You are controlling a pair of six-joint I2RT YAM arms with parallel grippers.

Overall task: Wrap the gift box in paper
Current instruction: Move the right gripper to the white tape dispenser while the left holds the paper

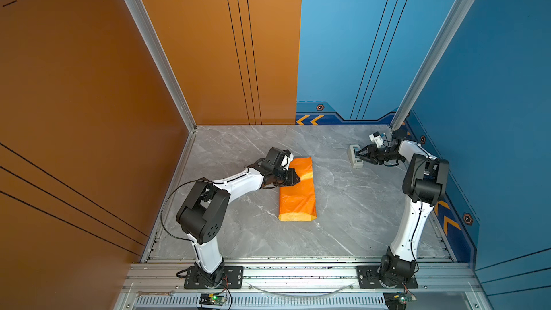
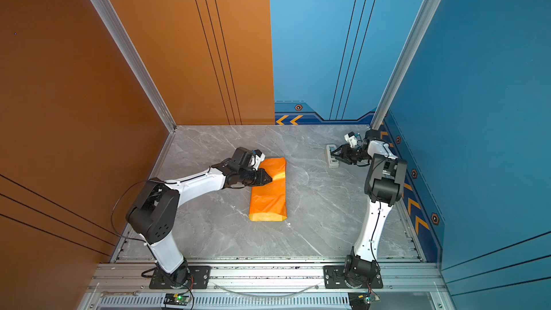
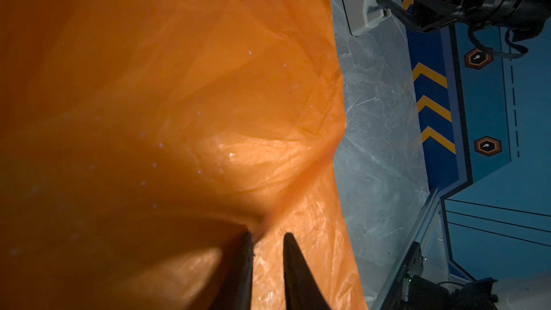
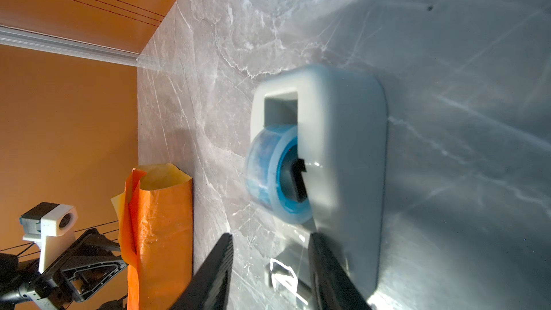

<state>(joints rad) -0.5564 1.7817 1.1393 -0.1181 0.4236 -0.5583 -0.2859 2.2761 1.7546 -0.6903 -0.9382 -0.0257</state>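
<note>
The paper (image 1: 298, 195) (image 2: 269, 196) lies mid-table, folded into a long orange bundle. Its pale yellow inner face shows at the open near end. The gift box is hidden, presumably inside the bundle. My left gripper (image 1: 296, 178) (image 2: 269, 178) rests on top of the bundle's far half. In the left wrist view its fingertips (image 3: 267, 234) stand a narrow gap apart on the orange paper (image 3: 208, 84), beside a raised fold. My right gripper (image 1: 359, 156) (image 4: 270, 235) is open at the back right. Its fingers straddle the cutter end of the tape dispenser (image 1: 351, 152) (image 4: 343, 144).
The dispenser holds a blue tape roll (image 4: 268, 174) and stands near the blue right wall. Orange walls close the left and the left half of the back. An aluminium rail (image 1: 298, 272) runs along the front edge, with a wrench (image 1: 155, 293) lying below it.
</note>
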